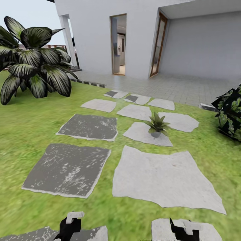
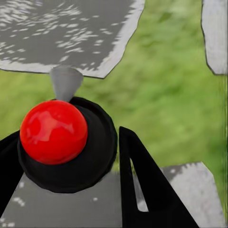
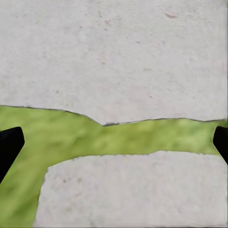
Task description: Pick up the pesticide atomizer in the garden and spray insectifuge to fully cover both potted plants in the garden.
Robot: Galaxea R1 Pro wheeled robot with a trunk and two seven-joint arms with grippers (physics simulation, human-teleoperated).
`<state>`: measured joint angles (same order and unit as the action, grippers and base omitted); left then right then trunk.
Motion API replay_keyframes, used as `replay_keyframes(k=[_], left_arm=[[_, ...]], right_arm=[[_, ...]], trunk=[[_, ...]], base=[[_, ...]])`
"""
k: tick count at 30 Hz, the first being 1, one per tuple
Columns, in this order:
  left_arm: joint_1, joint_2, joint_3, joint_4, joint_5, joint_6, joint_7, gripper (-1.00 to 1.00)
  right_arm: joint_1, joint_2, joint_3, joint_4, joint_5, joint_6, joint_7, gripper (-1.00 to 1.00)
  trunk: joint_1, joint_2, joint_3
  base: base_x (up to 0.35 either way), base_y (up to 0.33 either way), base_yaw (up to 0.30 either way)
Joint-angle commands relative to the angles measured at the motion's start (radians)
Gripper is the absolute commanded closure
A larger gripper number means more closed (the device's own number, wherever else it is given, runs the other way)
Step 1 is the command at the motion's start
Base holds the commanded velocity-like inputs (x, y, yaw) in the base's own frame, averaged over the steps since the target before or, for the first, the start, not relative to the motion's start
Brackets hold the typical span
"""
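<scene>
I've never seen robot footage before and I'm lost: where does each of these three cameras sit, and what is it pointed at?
Head view: high on the robot, facing the lawn, stepping stones, a potted plant and the house; both hands peek in below.
Left wrist view: by the left hand, aimed down at grass; its fingers grip a black, red-capped sprayer top.
Right wrist view: by the right hand, over pale stones; fingertips wide apart.
All share grass and stones.

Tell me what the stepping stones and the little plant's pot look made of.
Stepping stones: rough matte stone or concrete, judging by irregular edges and a grainy, speckled surface; some are darker grey.
Pot under the potted plant: smooth grey, perhaps ceramic or concrete; too small to tell.
</scene>
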<state>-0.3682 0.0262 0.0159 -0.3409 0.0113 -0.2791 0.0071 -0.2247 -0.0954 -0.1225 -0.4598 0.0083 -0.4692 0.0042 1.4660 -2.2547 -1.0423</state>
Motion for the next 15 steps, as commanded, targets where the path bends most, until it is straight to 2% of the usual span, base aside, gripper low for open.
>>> replay_keyframes(k=[1, 15], left_arm=[[0.0, 0.0, 0.001, 0.0, 0.001, -0.003, 0.001, 1.0], [0.0, 0.0, 0.001, 0.0, 0.001, -0.003, 0.001, 1.0]], right_arm=[[-0.001, 0.0, -0.002, 0.001, 0.001, -0.003, 0.0, -1.0], [-0.001, 0.0, -0.002, 0.001, 0.001, -0.003, 0.0, -1.0]], trunk=[[0.0, 0.0, 0.0], [0.0, 0.0, 0.009]], base=[[0.0, 0.0, -0.291], [0.0, 0.0, -0.291]])
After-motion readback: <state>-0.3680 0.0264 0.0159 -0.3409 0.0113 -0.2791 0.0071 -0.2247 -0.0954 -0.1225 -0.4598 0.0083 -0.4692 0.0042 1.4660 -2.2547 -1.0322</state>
